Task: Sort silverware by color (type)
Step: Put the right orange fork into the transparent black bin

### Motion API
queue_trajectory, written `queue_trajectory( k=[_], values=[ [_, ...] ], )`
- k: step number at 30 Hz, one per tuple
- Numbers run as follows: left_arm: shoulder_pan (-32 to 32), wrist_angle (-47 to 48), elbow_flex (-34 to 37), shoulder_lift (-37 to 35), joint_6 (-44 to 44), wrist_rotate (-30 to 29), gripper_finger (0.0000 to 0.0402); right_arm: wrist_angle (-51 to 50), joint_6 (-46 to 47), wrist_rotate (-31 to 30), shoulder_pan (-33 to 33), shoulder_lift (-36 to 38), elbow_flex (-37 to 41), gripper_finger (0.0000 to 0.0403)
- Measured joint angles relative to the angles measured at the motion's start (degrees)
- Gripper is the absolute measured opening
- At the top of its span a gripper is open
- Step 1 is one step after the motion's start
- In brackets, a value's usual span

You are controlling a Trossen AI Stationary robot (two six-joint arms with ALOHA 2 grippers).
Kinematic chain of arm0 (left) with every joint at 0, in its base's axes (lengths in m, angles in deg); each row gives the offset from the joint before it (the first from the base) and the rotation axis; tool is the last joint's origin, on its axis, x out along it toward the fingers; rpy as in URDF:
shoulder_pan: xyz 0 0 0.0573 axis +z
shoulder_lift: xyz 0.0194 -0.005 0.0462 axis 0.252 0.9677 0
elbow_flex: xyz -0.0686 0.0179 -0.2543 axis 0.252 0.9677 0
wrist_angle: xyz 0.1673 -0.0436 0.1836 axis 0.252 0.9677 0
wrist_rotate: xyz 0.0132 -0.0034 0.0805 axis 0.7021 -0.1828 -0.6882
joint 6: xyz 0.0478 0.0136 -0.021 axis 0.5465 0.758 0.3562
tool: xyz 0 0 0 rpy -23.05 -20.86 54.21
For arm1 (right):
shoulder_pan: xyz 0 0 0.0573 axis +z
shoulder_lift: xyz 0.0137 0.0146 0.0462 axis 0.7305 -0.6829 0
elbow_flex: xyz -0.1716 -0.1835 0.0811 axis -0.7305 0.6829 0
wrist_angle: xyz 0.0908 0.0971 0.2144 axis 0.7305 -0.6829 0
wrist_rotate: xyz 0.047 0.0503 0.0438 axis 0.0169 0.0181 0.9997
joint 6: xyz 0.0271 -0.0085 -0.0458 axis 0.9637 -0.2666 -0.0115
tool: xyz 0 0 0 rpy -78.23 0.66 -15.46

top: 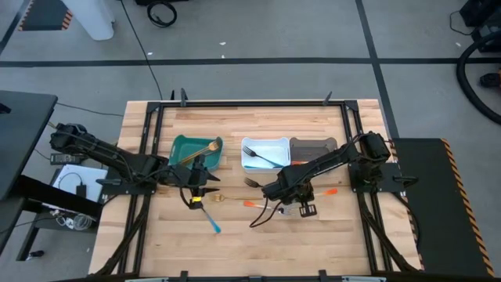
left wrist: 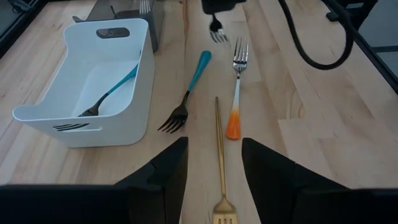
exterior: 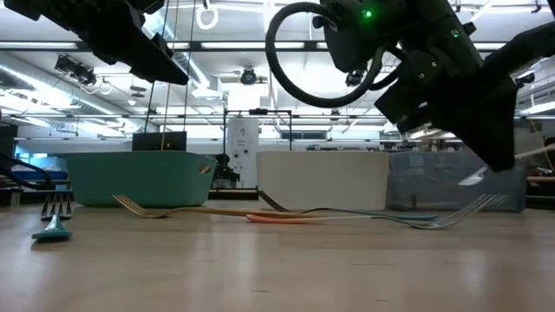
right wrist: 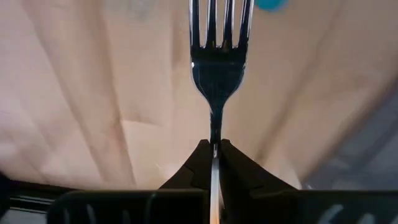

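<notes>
My right gripper point(right wrist: 214, 149) is over the middle of the table point(top: 235, 251) and is shut on a metallic fork point(right wrist: 216, 62), whose head also shows in the left wrist view point(left wrist: 216, 31). My left gripper point(left wrist: 214, 177) hangs open above the head end of a gold fork point(left wrist: 219, 155), touching nothing. Flat on the wood lie a teal-handled dark fork point(left wrist: 189, 90), a silver fork with an orange handle end point(left wrist: 236, 93) and a blue-handled fork point(top: 213, 219). The white bin point(left wrist: 37, 112) holds a blue-handled dark fork point(left wrist: 109, 96). The teal bin point(top: 182, 145) holds a gold utensil point(top: 202, 150). My right gripper pinches the fork's thin neck point(right wrist: 215, 127), just behind the head, between its two fingertips. The fingers come steeply from above and cross the fork, whose tines point away from the wrist and downward. Its handle sticks out past the fingers. I cannot tell whether the tines touch the table.
A grey bin point(top: 313, 146) stands right of the white bin at the far side. The held fork's orange handle end shows right of my right arm's gripper. A black cable point(left wrist: 311, 50) loops beside that arm. Bare wood lies toward the near edge.
</notes>
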Motion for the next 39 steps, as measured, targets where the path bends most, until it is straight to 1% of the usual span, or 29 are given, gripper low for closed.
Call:
queue_trajectory(
  k=[8, 16, 20, 24, 30, 36, 39],
  values=[
    [0.00, 0.04, 0.00, 0.00, 0.04, 0.00, 0.0160, -7.53, 0.20, -6.06, -0.26, 0.04, -2.11, 0.0020],
    [0.01, 0.39, 0.00, 0.00, 0.09, 0.00, 0.0160, -9.33, -3.30, -16.89, 0.45, 0.35, -2.11, 0.0020],
    [0.00, 1.38, 0.02, 0.00, 0.02, 0.00, 0.0160, -8.83, -3.68, -20.19, 0.66, 2.74, -2.11, 0.0020],
    [0.02, 1.42, 0.02, 0.00, 0.02, 0.00, 0.0160, -7.21, -3.17, -23.69, 0.66, 6.73, -2.11, 0.0020],
    [0.00, 1.40, 0.02, 0.00, 0.02, 0.00, 0.0160, -4.48, 2.43, -26.04, -0.86, 13.43, -0.81, 0.0020],
    [0.00, 1.40, 0.02, 0.00, 0.02, 0.00, 0.0160, -0.31, 11.61, -28.56, -2.45, 20.29, 4.21, 0.0020],
    [0.02, 1.42, 0.02, 0.00, 0.02, 0.00, 0.0160, -0.04, 16.20, -30.04, -3.28, 22.94, 6.62, 0.0020]
  ],
)
